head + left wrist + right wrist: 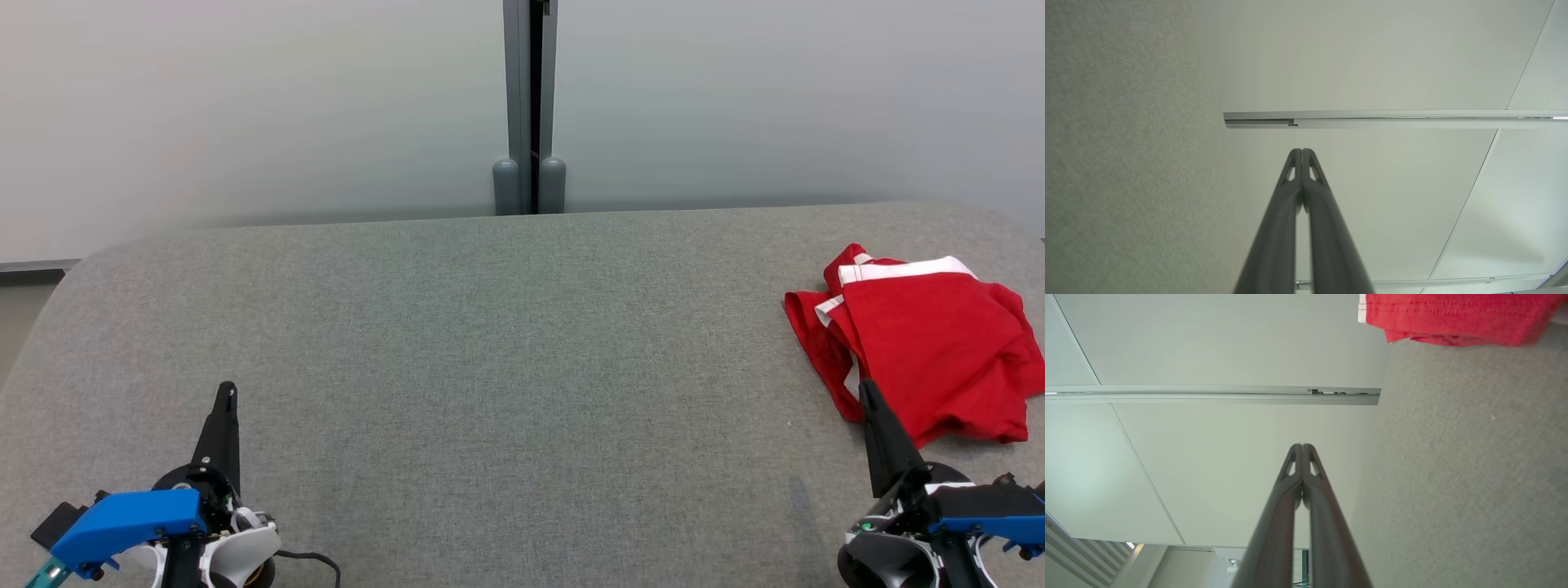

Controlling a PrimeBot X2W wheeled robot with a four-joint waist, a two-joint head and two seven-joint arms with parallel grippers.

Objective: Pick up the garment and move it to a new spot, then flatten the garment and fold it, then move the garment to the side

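A crumpled red garment [931, 351] with white trim lies at the far right of the grey felt table [506, 343]; its edge also hangs into the right wrist view as red cloth [1453, 314]. My right gripper [865, 390] is shut, its tip just at the garment's near edge, nothing held. Far from the garment, my left gripper [227, 392] rests shut at the lower left. Both wrist views show fingers pressed together, the left gripper [1302, 152] and right gripper [1302, 447] holding nothing.
Pale partition panels with a grey post [531, 106] stand behind the table. The table's rounded left corner [57, 286] drops off toward the floor. Bare felt spans the middle between the arms.
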